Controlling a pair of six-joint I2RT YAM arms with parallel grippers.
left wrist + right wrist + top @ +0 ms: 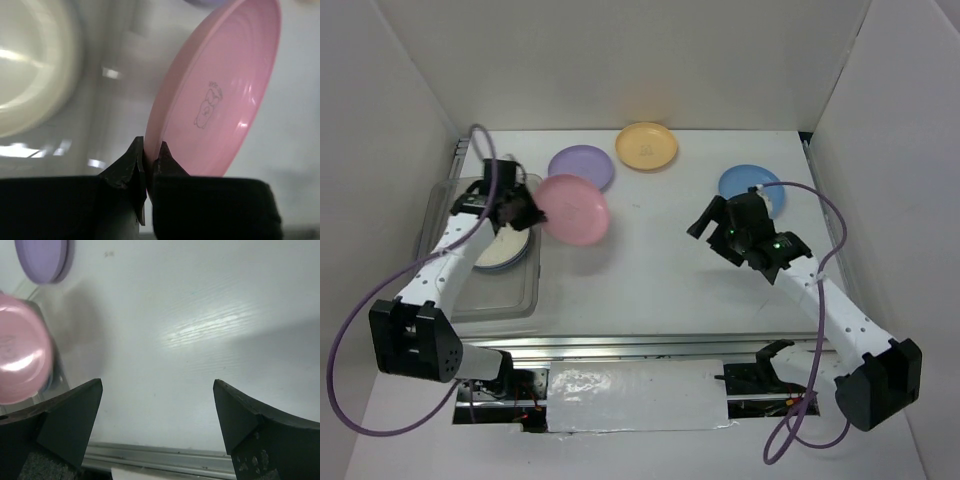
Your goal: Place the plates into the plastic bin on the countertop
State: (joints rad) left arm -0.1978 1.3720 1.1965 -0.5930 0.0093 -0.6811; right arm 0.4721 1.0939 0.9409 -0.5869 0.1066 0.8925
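Seen from above, the left tool point(527, 212) grips the pink plate point(576, 208) by its left rim. It holds the plate over the counter point(650, 265), just beside the right wall of the plastic bin point(520, 300). A cream plate point(498, 250) lies inside the bin. Farther back on the counter rest a lilac plate point(582, 165), an orange-yellow plate point(646, 146) and a blue plate point(760, 185), the last partly hidden by the right arm.

The left wrist view shows what the overhead one cannot. Both fingers are clamped tight on the pink rim, the plate is steeply tilted, and a small line drawing point(207, 107) is printed on its face. The cream plate is only a pale blur at the left of that view.

The right tool point(157, 415) is hard to read from above, where it shows as a dark shape near the blue plate. Its own wrist view settles it: the fingers stand spread wide apart over bare counter, with the metal rail point(160, 457) running along the bottom. The pink and lilac plates sit at that view's left edge.
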